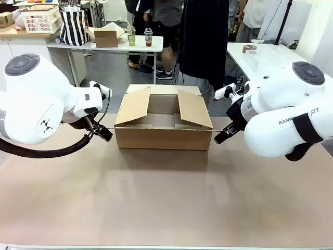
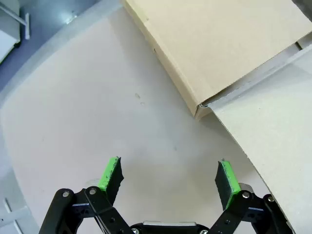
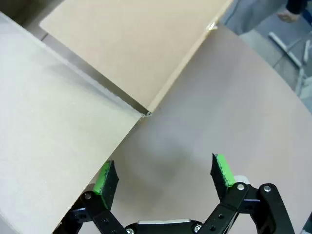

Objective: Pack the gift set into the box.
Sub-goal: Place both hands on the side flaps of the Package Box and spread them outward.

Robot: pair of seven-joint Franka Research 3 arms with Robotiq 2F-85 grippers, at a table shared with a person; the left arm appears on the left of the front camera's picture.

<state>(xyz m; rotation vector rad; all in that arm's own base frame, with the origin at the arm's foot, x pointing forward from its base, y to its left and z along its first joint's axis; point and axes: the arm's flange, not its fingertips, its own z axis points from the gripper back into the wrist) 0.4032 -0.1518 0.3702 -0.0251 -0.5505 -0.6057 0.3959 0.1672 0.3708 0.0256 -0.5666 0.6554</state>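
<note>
Both grippers hang with jaws apart and empty, the left gripper [image 1: 103, 133] just beside the left end of the box [image 1: 162, 138], the right gripper [image 1: 222, 136] just beside its right end. On the table [image 1: 166, 198], toward the far side, the box lies long axis left to right, mouth up, end flaps [image 1: 133, 105] raised aslant. Packing seems hardly begun: what shows inside holds nothing, so filling and closing remain.

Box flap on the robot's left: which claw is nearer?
Left. The left claw sits beside the box wall below that flap; the right claw is beside the opposite wall.
</note>
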